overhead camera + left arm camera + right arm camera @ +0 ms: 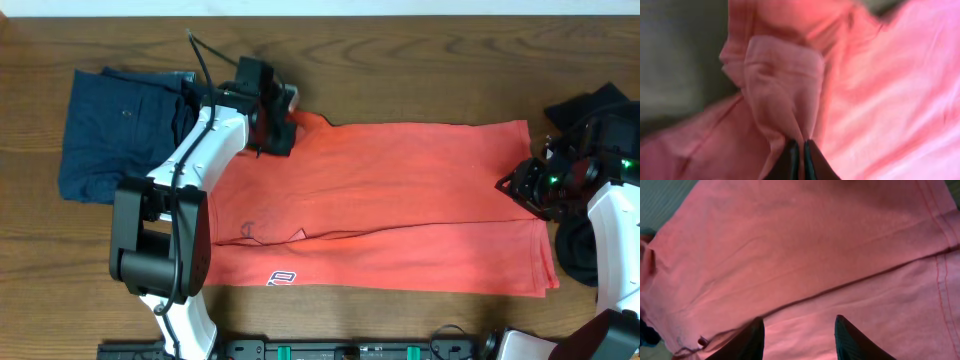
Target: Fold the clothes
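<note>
The coral T-shirt (pixel 400 200) is spread across the middle of the frame. Its upper-left corner is pinched, bunched, in the shut left fingers (pixel 800 152). The right fingers (pixel 520 185) are parted over its right edge, with nothing gripped. If one end alone is pulled, the folded layers could be dragged askew. Bare counter (pixel 400 60) is seen above; the navy garment (pixel 110 135) crowds the left side and the black garment (pixel 595 105) the right.

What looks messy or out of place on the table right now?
The red T-shirt is folded lengthwise but unevenly: the top layer's edge runs at a slant, leaving a strip of the lower layer showing. Its far-left corner is bunched up in the shut left gripper. The black garment at the right edge lies crumpled.
</note>
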You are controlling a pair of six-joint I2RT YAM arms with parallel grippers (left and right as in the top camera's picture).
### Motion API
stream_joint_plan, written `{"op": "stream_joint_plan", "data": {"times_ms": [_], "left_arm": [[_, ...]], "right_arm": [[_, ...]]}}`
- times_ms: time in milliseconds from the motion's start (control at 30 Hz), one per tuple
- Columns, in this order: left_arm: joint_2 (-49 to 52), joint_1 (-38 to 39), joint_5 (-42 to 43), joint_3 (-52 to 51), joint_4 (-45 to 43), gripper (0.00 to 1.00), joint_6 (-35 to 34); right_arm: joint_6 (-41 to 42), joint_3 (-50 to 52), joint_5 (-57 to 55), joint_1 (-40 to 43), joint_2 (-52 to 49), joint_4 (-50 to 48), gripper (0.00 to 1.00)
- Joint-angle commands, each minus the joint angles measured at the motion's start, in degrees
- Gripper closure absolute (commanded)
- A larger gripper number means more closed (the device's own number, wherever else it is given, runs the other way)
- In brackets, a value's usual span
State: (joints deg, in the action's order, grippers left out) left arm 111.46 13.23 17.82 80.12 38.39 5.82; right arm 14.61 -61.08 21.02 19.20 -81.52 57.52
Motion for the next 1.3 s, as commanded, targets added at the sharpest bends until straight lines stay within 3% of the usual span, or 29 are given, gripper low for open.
{"op": "stream_joint_plan", "data": {"times_ms": [0,33,167,400,667,733,833,1267], "left_arm": [[0.00,-0.26,3.76,-0.04,6.40,0.75,-1.01],[-0.04,-0.28,5.51,-0.04,7.91,0.67,-1.01],[-1.07,-0.31,6.36,0.07,8.76,0.60,-0.90],[-1.16,-0.28,-0.70,-0.07,-6.27,0.39,-0.90],[3.28,-0.28,-0.26,-0.07,-10.67,0.37,-0.92],[4.11,-0.24,1.84,-0.07,-10.32,0.50,-0.92],[3.76,-0.24,6.84,-0.04,-8.44,0.92,-0.92],[-8.13,0.33,8.52,-0.04,2.84,0.94,-0.92]], "right_arm": [[-0.11,-0.94,0.39,-0.59,-0.17,0.00,0.55],[-0.11,-0.94,0.37,-0.59,-0.17,-0.04,0.55],[-0.13,-0.96,0.37,-0.59,-0.17,-0.09,0.52],[-0.15,-0.96,0.17,-0.59,-0.17,-0.07,0.48],[-1.49,-0.94,-0.02,-0.57,-0.17,-0.37,0.46],[-1.44,-0.96,-0.02,-0.57,-0.17,-0.92,0.46],[-1.42,-0.96,0.00,-0.57,-0.17,-1.16,0.46],[-1.44,-0.96,-0.02,-0.57,-0.17,-1.42,0.46]]}}
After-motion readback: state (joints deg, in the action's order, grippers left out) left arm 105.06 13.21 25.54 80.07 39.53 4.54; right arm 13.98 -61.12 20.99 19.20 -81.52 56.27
